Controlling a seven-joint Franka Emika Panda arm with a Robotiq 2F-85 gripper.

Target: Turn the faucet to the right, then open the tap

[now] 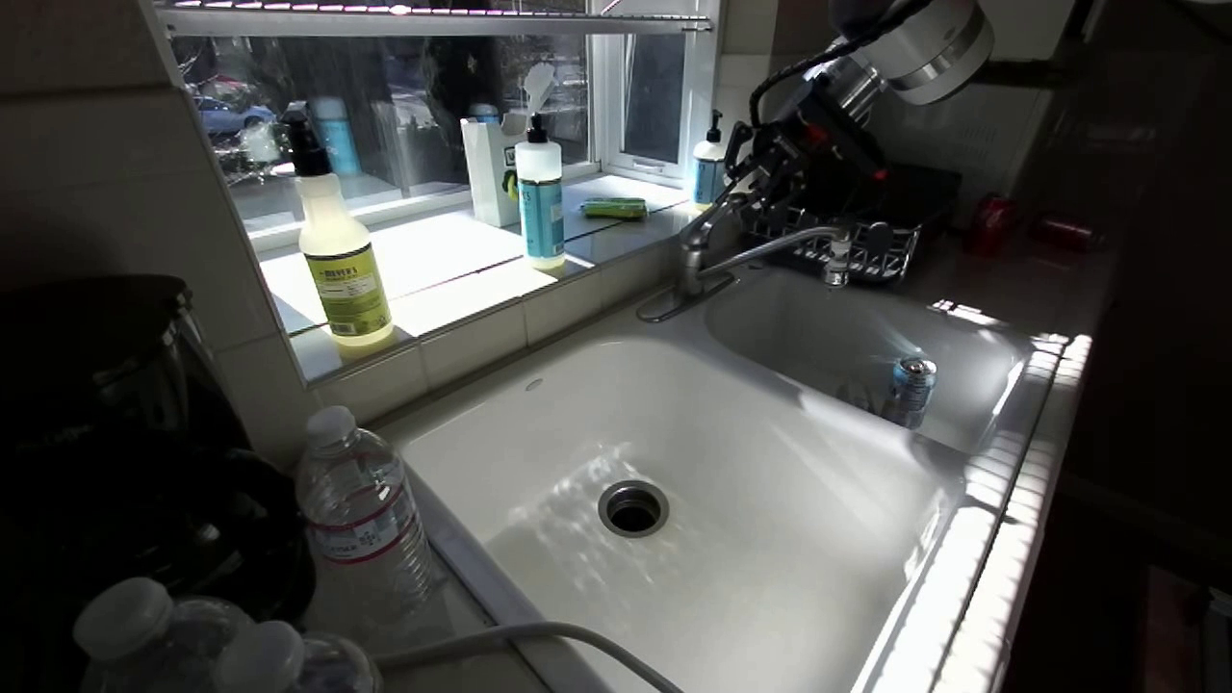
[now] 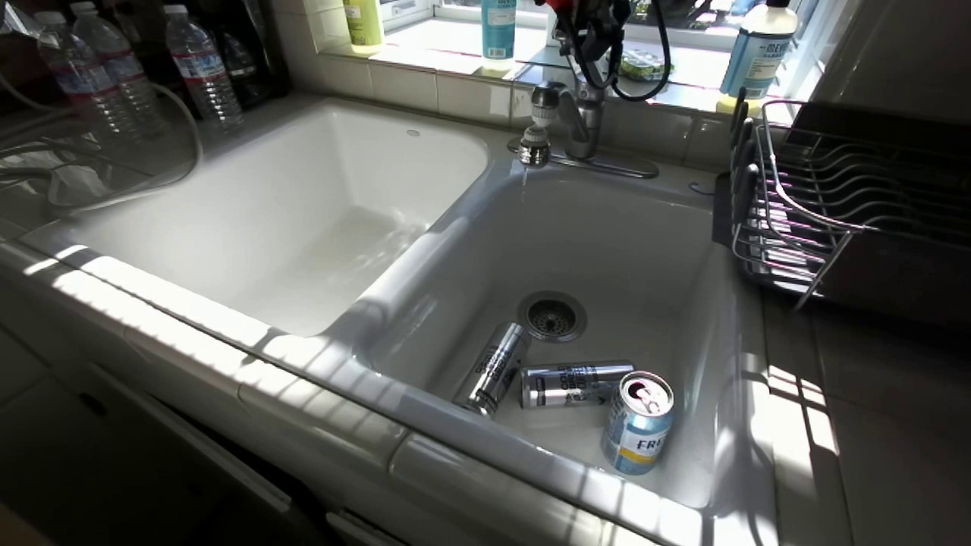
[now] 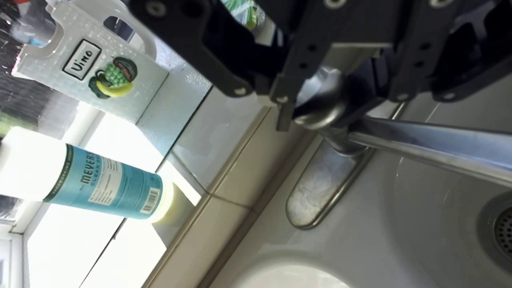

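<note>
The faucet's chrome spout (image 1: 775, 247) reaches out over the basin that holds cans. In an exterior view its base column (image 2: 586, 135) stands behind the sink and the spout's end fitting (image 2: 535, 152) faces the camera, with a faint thin streak below it. The tap (image 3: 318, 121) tops the column and shows in an exterior view (image 1: 705, 229), tilted up towards my gripper (image 1: 746, 188). In the wrist view my gripper (image 3: 324, 110) has its fingers (image 3: 285, 118) apart, one on each side of the tap. Whether both press on it cannot be told; the far finger's tip is partly hidden.
Several cans, one a blue can (image 2: 639, 428), lie or stand in the basin under the spout. A wire dish rack (image 2: 804, 216) stands beside it. A blue soap bottle (image 1: 542, 212), a white jug (image 3: 100, 60) and other bottles stand on the window sill. A black cable hangs by the gripper.
</note>
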